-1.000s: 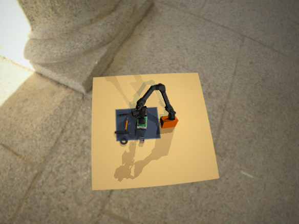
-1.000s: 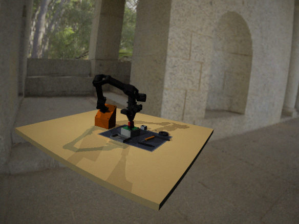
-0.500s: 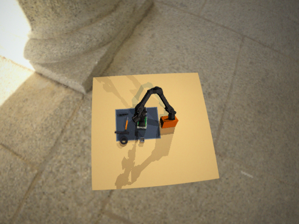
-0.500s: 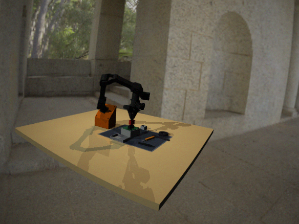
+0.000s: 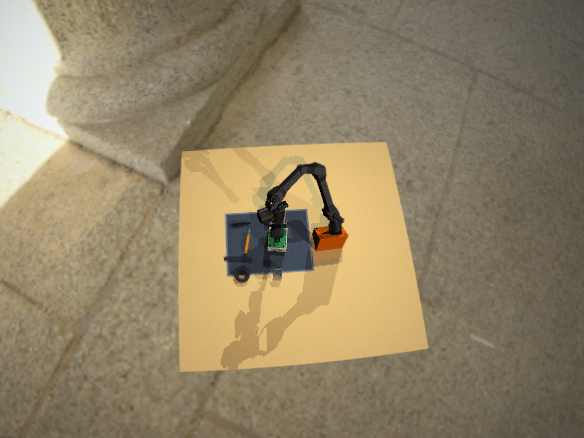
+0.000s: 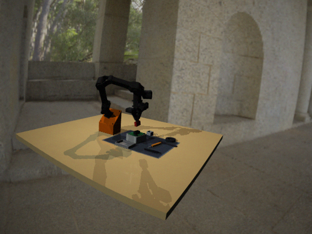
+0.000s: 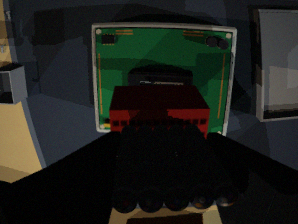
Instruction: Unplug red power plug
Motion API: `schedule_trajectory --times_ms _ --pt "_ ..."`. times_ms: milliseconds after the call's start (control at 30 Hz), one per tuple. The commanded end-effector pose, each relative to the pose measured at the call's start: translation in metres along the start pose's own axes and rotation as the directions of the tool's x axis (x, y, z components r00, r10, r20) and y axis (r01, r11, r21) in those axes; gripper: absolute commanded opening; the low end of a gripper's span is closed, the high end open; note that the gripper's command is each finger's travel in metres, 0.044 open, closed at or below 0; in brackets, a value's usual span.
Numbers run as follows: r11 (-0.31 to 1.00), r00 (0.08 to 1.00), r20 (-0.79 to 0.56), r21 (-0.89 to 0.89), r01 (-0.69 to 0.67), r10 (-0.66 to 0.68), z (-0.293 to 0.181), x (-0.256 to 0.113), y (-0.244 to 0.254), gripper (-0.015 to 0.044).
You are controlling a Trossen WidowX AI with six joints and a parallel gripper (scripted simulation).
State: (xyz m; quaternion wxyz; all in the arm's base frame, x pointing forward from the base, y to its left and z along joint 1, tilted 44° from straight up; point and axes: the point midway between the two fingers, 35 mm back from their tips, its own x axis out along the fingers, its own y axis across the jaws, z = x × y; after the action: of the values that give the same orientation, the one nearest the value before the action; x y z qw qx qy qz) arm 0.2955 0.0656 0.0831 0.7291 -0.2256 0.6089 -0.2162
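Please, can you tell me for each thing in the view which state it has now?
Gripper: closed on the plug.
Red plug: out of its socket, held in the air.
Socket: unplugged.
Grey tray: plug not in it.

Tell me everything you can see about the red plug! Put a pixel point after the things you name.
The red power plug (image 6: 137,123) (image 7: 159,102) is a chunky block with flat sides and a row of small dark notches along one edge. It looks like plastic. The gripper (image 6: 137,120) (image 7: 164,143) pinches it, up in the air above the green circuit board (image 6: 141,134) (image 7: 210,82), out of its socket.
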Motion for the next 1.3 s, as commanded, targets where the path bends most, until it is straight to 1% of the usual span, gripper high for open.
schedule_trajectory --times_ms 0,100,567,933,1267 --pt "1.0 1.0 0.006 -0.002 0.024 -0.024 0.0 -0.011 0.006 0.0" --pt "0.994 0.994 0.005 -0.002 0.11 -0.11 0.0 -0.017 0.014 0.0" --pt "0.994 0.994 0.005 -0.002 0.109 -0.109 0.001 -0.013 0.01 0.0" --pt "0.994 0.994 0.006 -0.002 0.11 -0.11 0.004 0.01 -0.016 0.0" --pt "0.994 0.994 0.006 -0.002 0.113 -0.113 0.007 0.016 -0.049 0.0"
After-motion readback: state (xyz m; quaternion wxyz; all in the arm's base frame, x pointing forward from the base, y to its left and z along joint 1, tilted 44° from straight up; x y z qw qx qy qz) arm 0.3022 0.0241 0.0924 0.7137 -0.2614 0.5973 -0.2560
